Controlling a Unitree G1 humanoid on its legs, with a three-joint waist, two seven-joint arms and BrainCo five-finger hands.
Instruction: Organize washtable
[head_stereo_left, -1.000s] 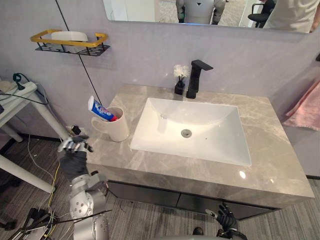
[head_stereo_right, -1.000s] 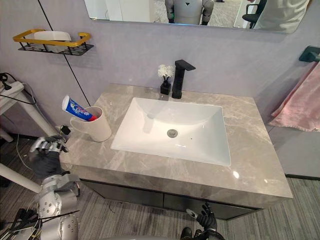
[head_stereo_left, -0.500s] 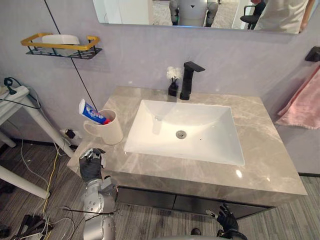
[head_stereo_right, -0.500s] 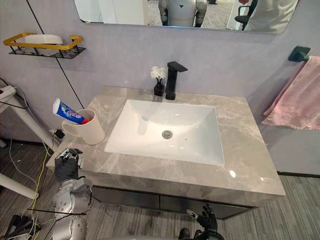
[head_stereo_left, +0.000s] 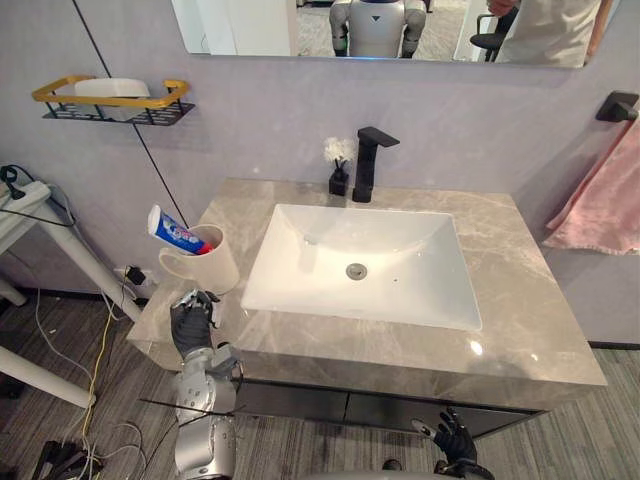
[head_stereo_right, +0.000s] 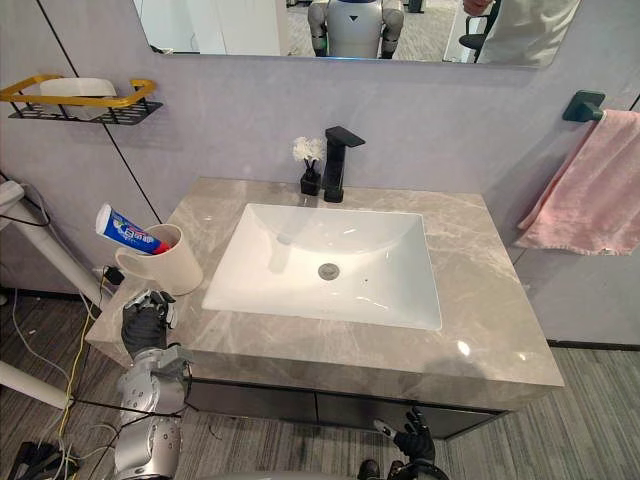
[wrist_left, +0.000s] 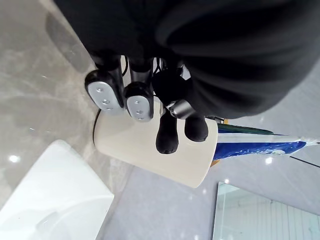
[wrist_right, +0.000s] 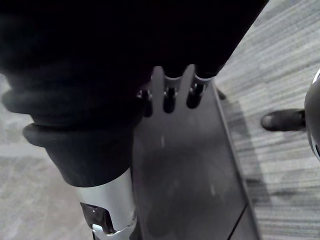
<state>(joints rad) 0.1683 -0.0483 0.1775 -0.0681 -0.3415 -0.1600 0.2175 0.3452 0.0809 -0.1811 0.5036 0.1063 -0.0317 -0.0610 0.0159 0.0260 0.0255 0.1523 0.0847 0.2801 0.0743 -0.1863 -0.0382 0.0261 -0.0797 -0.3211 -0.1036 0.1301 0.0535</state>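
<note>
1. Progress, my guess: nearly done. The toothpaste tube (head_stereo_left: 176, 230) sat in the cup (head_stereo_left: 213, 266), its end poking out to the left, w/ the cup upright near the bench (head_stereo_left: 520, 300) front-left corner, beside the sink (head_stereo_left: 400, 290)
2. My L hand (head_stereo_left: 192, 318) was at the bench edge just in front of the cup, apart from it, fingers relaxed & loosely bent, grasping nothing
3. My R hand (head_stereo_left: 455, 440) hung low by the dark cabinet front, fingers straight, empty
4. Left to do: prob. only nudging the cup back from the edge
5. Surface: glossy grey marble-look top, white sink empty; black faucet (head_stereo_left: 367, 160) & small vase (head_stereo_left: 339, 170) w/ white flowers at the back
6. Room: mirror (head_stereo_left: 250, 15) above, yellow-rimmed shelf (head_stereo_left: 110, 100) on the left wall, pink towel (head_stereo_left: 605, 200) on the right
</note>
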